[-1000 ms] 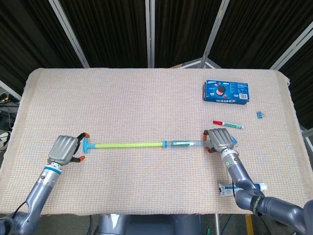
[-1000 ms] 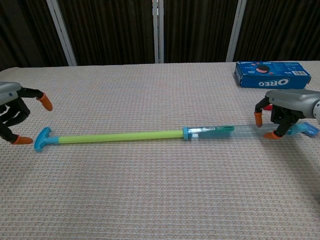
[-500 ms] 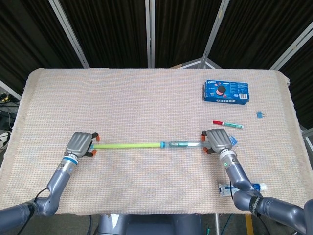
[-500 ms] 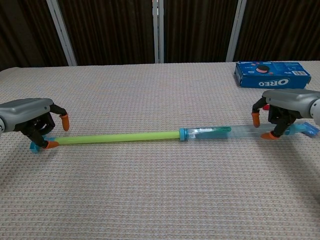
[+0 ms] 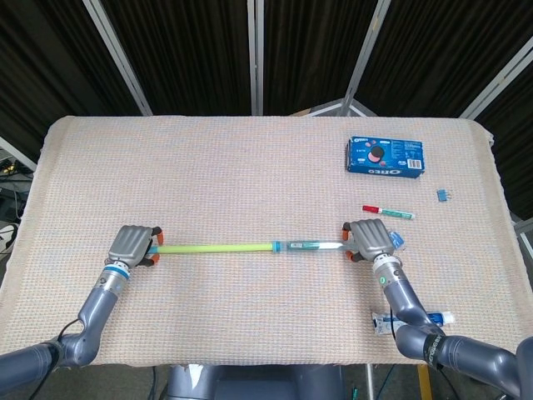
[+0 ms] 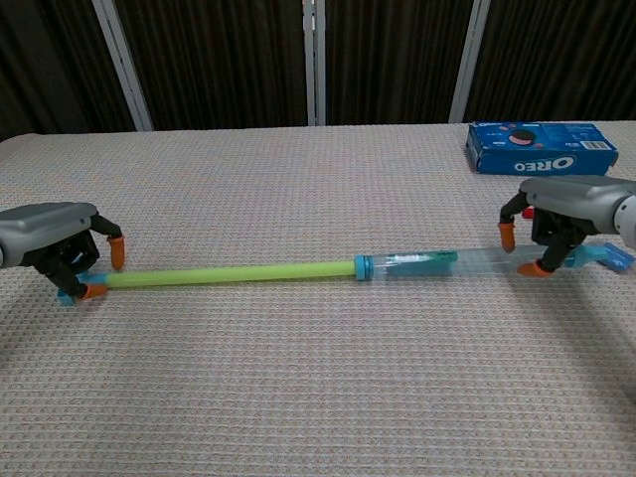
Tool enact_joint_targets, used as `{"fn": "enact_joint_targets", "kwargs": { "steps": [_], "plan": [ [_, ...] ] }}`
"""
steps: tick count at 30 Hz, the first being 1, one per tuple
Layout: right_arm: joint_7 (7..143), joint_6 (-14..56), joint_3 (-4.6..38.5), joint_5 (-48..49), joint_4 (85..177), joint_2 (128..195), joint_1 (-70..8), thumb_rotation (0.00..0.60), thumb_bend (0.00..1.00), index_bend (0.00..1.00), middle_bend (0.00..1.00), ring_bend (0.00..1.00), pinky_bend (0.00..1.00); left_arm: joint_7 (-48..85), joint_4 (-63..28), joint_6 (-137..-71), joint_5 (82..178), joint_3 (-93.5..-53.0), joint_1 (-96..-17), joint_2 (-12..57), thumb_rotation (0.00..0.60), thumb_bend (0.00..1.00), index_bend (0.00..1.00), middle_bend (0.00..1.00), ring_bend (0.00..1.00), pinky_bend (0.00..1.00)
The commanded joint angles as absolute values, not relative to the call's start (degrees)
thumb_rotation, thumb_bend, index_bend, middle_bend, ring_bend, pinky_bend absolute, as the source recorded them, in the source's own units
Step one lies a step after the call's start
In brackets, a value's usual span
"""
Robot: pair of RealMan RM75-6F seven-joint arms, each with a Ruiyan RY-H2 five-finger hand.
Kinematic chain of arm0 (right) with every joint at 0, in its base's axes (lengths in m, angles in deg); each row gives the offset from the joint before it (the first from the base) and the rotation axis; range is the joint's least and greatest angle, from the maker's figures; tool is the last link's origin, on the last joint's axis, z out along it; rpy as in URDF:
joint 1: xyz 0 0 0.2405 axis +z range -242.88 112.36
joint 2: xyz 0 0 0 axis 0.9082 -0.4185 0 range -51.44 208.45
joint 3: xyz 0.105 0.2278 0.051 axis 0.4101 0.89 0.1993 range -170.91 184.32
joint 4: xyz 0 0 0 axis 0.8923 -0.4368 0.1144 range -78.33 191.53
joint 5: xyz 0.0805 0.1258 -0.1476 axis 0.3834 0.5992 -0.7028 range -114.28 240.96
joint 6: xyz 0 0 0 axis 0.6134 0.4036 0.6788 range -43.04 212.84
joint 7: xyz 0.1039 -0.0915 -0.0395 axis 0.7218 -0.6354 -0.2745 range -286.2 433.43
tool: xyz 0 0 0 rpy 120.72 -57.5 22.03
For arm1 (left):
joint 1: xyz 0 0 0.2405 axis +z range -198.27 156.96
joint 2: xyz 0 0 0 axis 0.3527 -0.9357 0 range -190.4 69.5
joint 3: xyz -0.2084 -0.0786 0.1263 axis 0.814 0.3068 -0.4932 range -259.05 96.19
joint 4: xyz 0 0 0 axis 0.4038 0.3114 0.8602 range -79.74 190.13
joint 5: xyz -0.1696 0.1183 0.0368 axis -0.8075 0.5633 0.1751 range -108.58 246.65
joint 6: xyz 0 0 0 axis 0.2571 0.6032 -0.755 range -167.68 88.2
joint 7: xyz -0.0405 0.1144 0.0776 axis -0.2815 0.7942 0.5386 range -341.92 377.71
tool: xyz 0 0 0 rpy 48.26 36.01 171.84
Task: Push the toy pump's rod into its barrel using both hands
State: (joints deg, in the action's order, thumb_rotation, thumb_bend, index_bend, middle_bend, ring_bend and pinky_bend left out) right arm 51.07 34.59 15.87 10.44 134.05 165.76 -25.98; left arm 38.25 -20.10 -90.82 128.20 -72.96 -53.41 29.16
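Between both hands (image 6: 55, 248) (image 6: 556, 224), extended toy pump (image 6: 298, 269).

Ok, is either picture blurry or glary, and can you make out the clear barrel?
Head view: even light, sharp, soft shadows, and the clear barrel nearly vanishes against the cloth. Chest view: also sharp, no glare, the barrel reads better, and the left hand is cropped at the edge.

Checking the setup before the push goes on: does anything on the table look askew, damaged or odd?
Nothing stands out. The pump lies straight across the table, green rod mostly out of the clear barrel, left hand at the handle end, right hand at the barrel end. The Oreo box and marker lie flat, apart.
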Motion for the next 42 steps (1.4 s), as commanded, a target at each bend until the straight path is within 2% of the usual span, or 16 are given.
{"fn": "enact_joint_targets", "kwargs": {
  "steps": [1, 6, 10, 14, 19, 42],
  "plan": [
    [51.14, 34.50, 15.85, 10.51, 133.96, 165.78, -25.98, 0.600, 0.45, 0.64, 1.00, 1.00, 1.00, 38.44, -19.76, -90.73, 127.79, -73.16, -53.61, 29.34, 0.600, 0.34, 0.47, 0.83, 0.80, 1.00],
    [51.40, 34.41, 15.78, 10.56, 133.90, 165.69, -26.00, 0.600, 0.46, 0.65, 1.00, 1.00, 1.00, 38.66, -19.20, -91.22, 127.29, -73.34, -53.80, 29.85, 0.600, 0.34, 0.50, 0.83, 0.80, 1.00],
    [51.58, 34.33, 15.73, 10.40, 134.04, 165.57, -26.02, 0.600, 0.46, 0.65, 1.00, 1.00, 1.00, 38.68, -18.83, -91.24, 126.79, -73.38, -53.95, 30.24, 0.600, 0.41, 0.53, 0.83, 0.80, 1.00],
    [51.62, 34.27, 15.63, 10.20, 134.56, 165.35, -25.96, 0.600, 0.46, 0.65, 1.00, 1.00, 1.00, 39.01, -18.51, -91.30, 125.78, -73.45, -54.10, 30.87, 0.600, 0.47, 0.61, 0.83, 0.80, 1.00],
    [51.39, 34.07, 15.61, 10.02, 135.64, 165.00, -25.77, 0.600, 0.47, 0.65, 1.00, 1.00, 1.00, 38.80, -19.10, -91.54, 125.31, -73.19, -54.34, 30.85, 0.600, 0.49, 0.68, 0.83, 0.80, 1.00],
    [47.55, 32.65, 17.06, 12.17, 141.39, 165.51, -22.92, 0.600, 0.48, 0.65, 1.00, 1.00, 1.00, 42.16, -26.54, -94.01, 122.68, -70.78, -57.45, 31.01, 0.600, 0.48, 0.70, 0.83, 0.80, 1.00]
  ]
}}
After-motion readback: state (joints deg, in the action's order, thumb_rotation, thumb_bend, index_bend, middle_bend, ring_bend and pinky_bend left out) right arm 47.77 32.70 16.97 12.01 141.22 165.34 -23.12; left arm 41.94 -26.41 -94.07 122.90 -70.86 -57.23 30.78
